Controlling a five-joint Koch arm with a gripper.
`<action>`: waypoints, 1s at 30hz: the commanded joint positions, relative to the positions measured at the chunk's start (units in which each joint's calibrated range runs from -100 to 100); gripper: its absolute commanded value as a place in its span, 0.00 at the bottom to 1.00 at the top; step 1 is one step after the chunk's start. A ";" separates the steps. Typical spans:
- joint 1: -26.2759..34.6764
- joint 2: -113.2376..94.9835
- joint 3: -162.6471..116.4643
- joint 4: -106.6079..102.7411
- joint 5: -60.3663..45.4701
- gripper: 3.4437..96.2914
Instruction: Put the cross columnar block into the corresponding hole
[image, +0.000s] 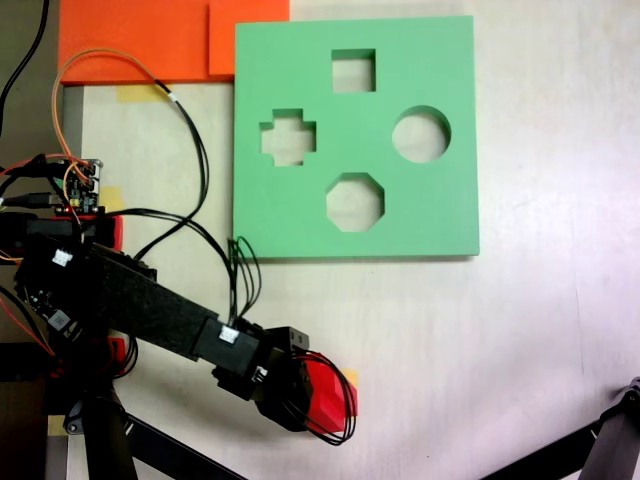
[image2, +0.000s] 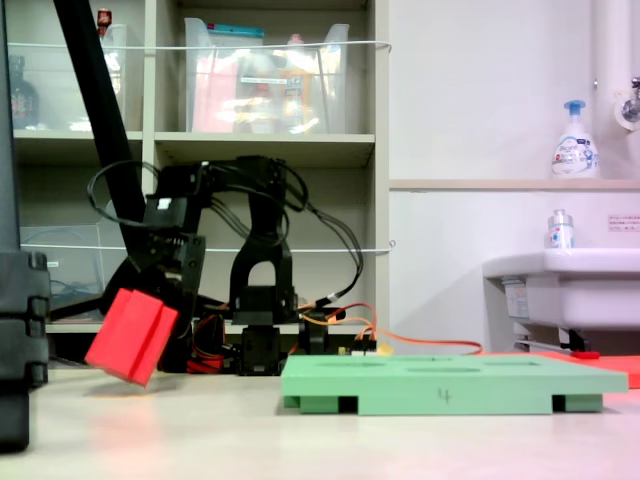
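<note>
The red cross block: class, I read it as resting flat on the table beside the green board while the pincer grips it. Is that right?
Not quite. The red cross block is not resting flat on the table: the second exterior view shows it tilted and lifted clear of the surface. The rest holds: the pincer grips it, beside the green board.
</note>
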 joint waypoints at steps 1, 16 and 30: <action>0.63 -5.84 2.65 -1.23 -0.10 0.25; 12.94 -21.62 9.33 -12.50 13.38 0.25; 28.08 -22.18 14.22 -18.08 28.28 0.25</action>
